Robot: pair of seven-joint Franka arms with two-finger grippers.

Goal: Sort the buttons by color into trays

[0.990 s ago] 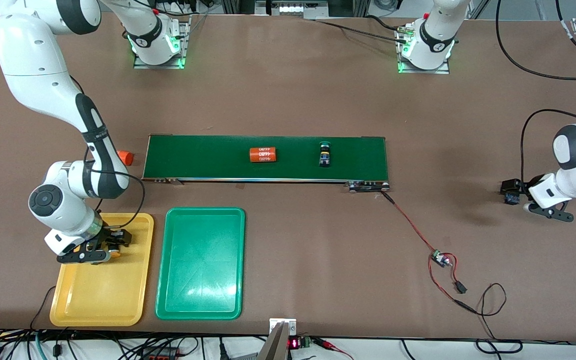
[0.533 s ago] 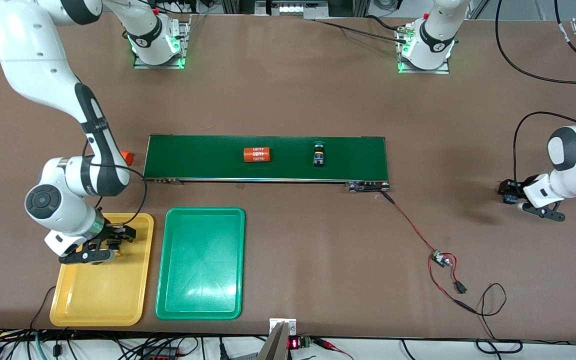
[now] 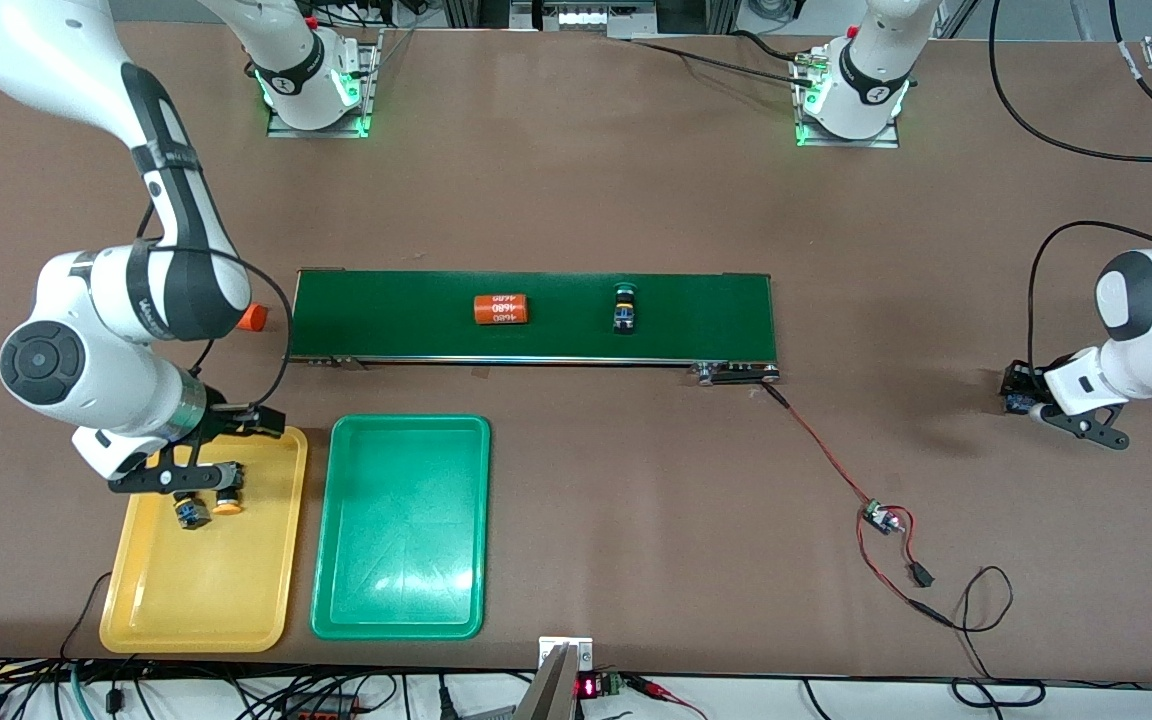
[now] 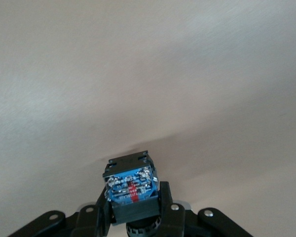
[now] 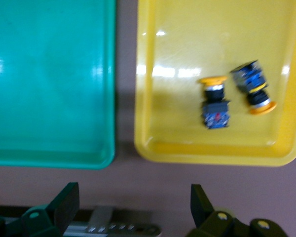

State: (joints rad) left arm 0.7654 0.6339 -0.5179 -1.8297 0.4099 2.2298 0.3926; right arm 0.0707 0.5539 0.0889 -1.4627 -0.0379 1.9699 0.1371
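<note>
Two yellow-capped buttons [image 3: 192,512] [image 3: 227,504] lie in the yellow tray [image 3: 196,590]; the right wrist view shows them [image 5: 215,102] [image 5: 254,89] side by side near its rim [image 5: 187,49]. My right gripper [image 3: 198,480] [image 5: 133,207] hangs open above that tray's end nearest the belt. The green tray [image 3: 401,520] [image 5: 49,84] beside it holds nothing. A green-capped button [image 3: 623,307] lies on the conveyor belt [image 3: 716,315]. Low over the table at the left arm's end, my left gripper [image 3: 1021,395] [image 4: 133,217] is shut on a dark button [image 4: 130,182]; its cap is hidden.
An orange cylinder [image 3: 501,309] lies on the belt, toward the right arm's end from the green-capped button. Another orange item [image 3: 254,317] sits on the table off the belt's end. A small circuit board with red wires [image 3: 881,517] lies nearer the front camera.
My right gripper has risen off the yellow tray, uncovering the two buttons. The cylinder and the button on the belt have moved toward the right arm's end. My left gripper has closed on a button.
</note>
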